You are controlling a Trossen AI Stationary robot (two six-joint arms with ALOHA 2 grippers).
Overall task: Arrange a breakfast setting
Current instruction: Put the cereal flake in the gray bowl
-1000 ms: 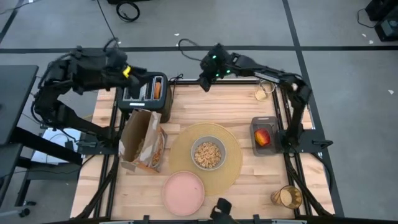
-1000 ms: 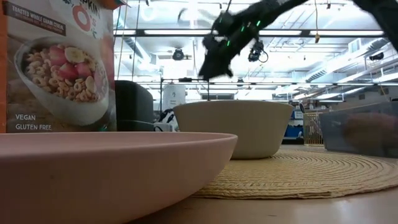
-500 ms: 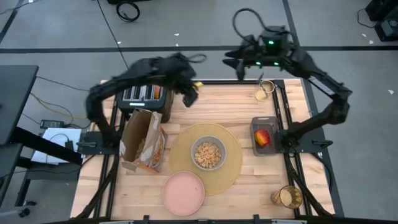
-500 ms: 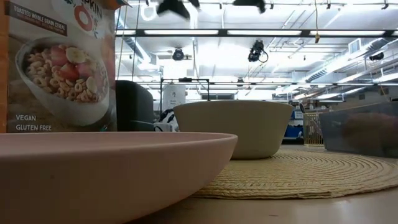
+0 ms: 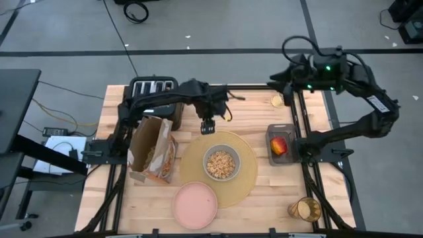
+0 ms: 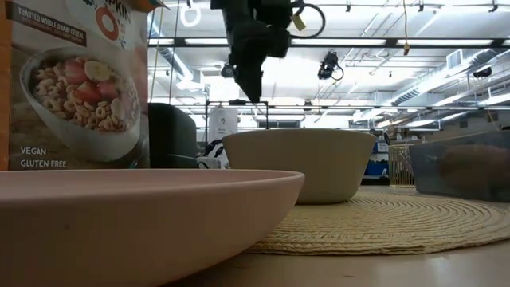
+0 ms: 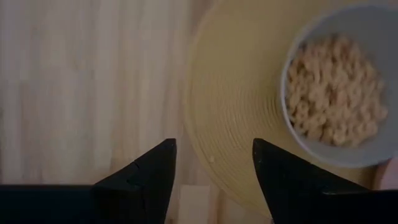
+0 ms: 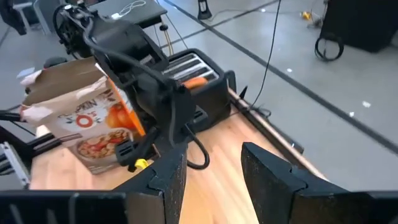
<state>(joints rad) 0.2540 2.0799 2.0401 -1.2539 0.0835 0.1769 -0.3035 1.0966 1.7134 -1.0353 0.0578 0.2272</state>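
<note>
Clock bearings are taken on the high view, with 12 at the far edge of the table.

- Change noted: a second ago the left gripper (image 5: 208, 125) was at the black toaster (image 5: 153, 89), at about 10 o'clock on the table. It has since been swung inward and is now held over the 11 o'clock rim of the tan placemat (image 5: 248, 182). It is just short of the grey-green bowl (image 5: 206, 158).
- The left fingers are seen spread in the left wrist view, with only mat and bare wood between them. Nothing has been carried across.
- The right gripper (image 5: 276, 80) has been drawn back from 12 o'clock to the 1 o'clock corner. Its fingers are parted and nothing is held.
- Setting as found:
  - The bowl, filled with cereal, is centred on the mat.
  - The pink plate (image 5: 195, 203) lies at 7 o'clock of the bowl, overlapping the mat's edge.
  - The red apple (image 5: 280, 145) sits in a clear container at 3 o'clock.
  - The amber tumbler (image 5: 304, 209) is at 5 o'clock, well apart from the mat.
  - The toast round (image 8: 194, 81) is seen in a toaster slot.
  - The spoon could not be made out.
- The cereal box (image 5: 153, 151) stands at 9 o'clock.
- Judgement: the toast has apparently been left in place. Apple, tumbler and toast are not yet brought to the mat.
</note>
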